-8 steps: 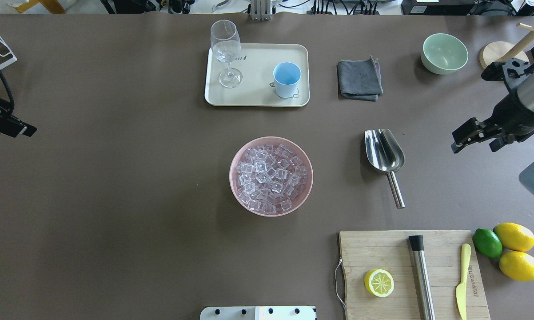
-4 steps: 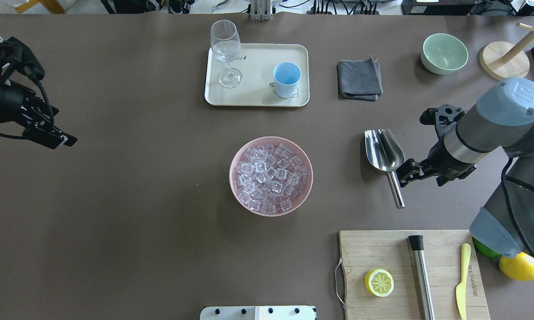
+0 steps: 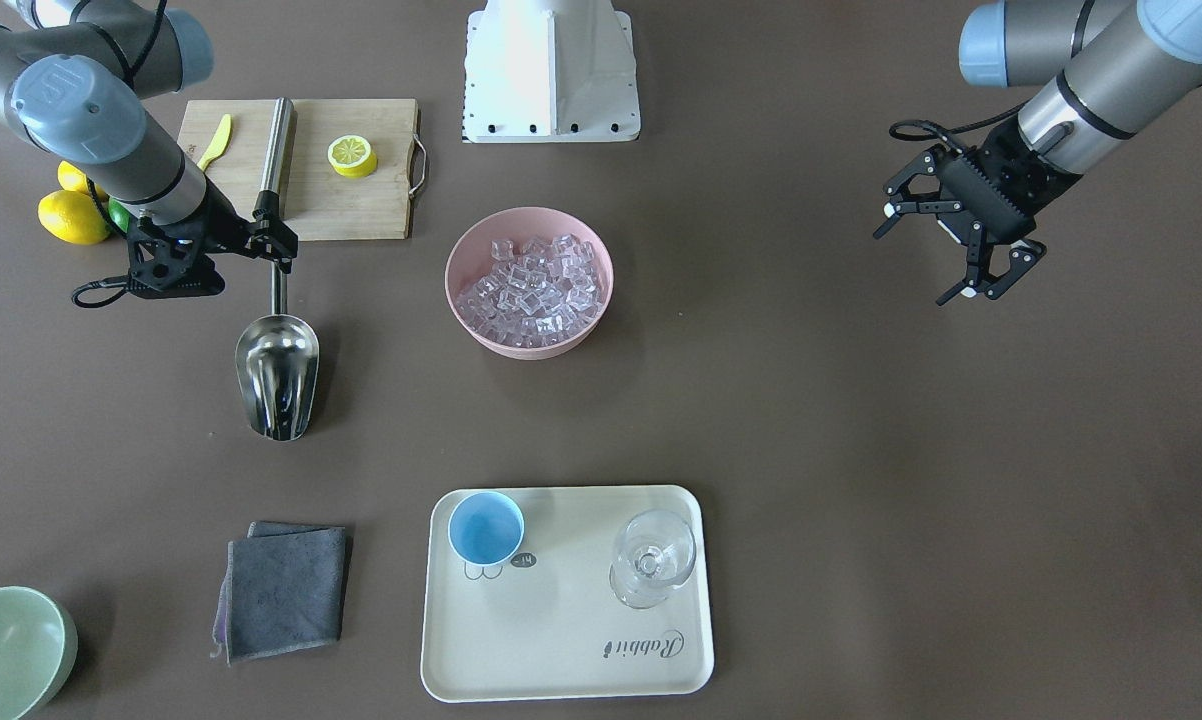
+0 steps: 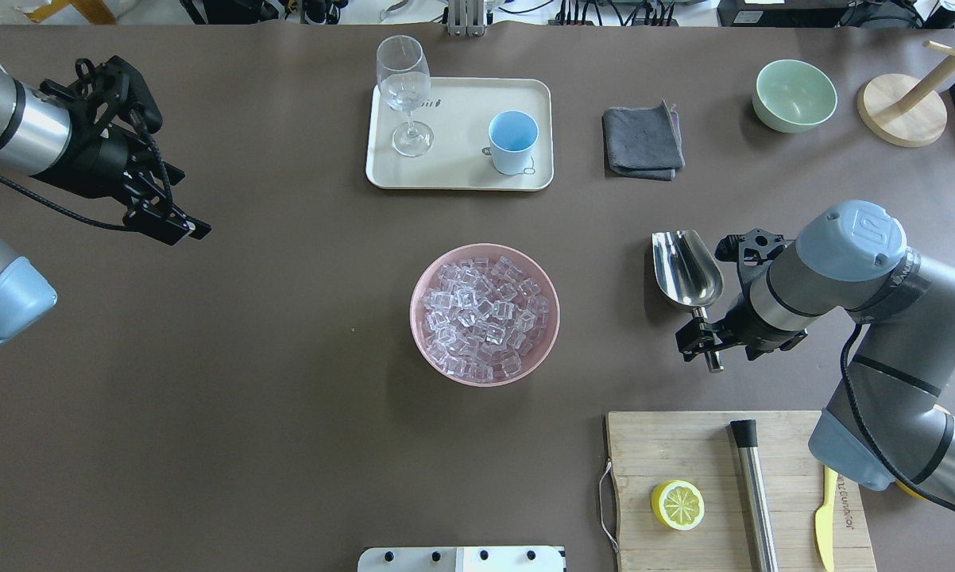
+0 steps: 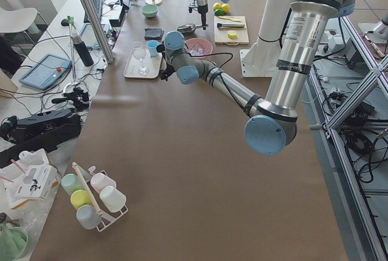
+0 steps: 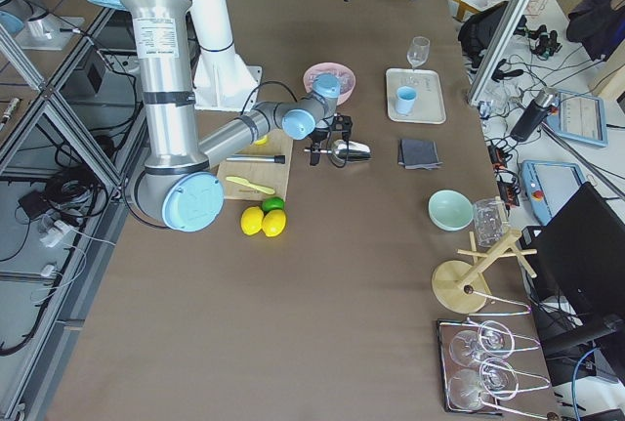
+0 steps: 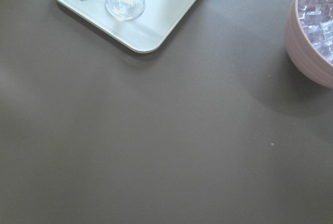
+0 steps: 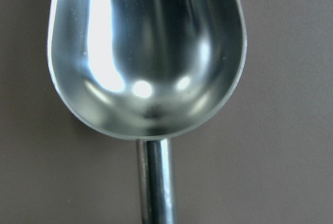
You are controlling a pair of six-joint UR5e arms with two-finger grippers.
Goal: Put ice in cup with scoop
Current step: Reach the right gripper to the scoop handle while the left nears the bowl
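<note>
The steel scoop (image 4: 688,270) lies on the table right of the pink bowl (image 4: 415,334), handle toward the robot; it fills the right wrist view (image 8: 145,52). My right gripper (image 4: 704,340) is open, low, its fingers on either side of the scoop's handle (image 3: 277,285). The ice (image 4: 484,314) fills the pink bowl (image 3: 458,300). The light-blue cup (image 4: 513,139) stands empty on the cream tray (image 4: 462,171), also seen in the front view (image 3: 485,527). My left gripper (image 3: 916,265) is open and empty, above the table far left of the bowl.
A wine glass (image 4: 404,79) stands on the tray beside the cup. A grey cloth (image 4: 643,143) and a pale green bowl (image 4: 795,95) lie at the back right. The cutting board (image 4: 684,445) near the right arm holds a steel cylinder (image 4: 755,492), a lemon half and a yellow knife.
My right arm has swung in from the right edge and lowered its open gripper over the scoop's handle. My left arm has moved in from the left edge toward the table.
</note>
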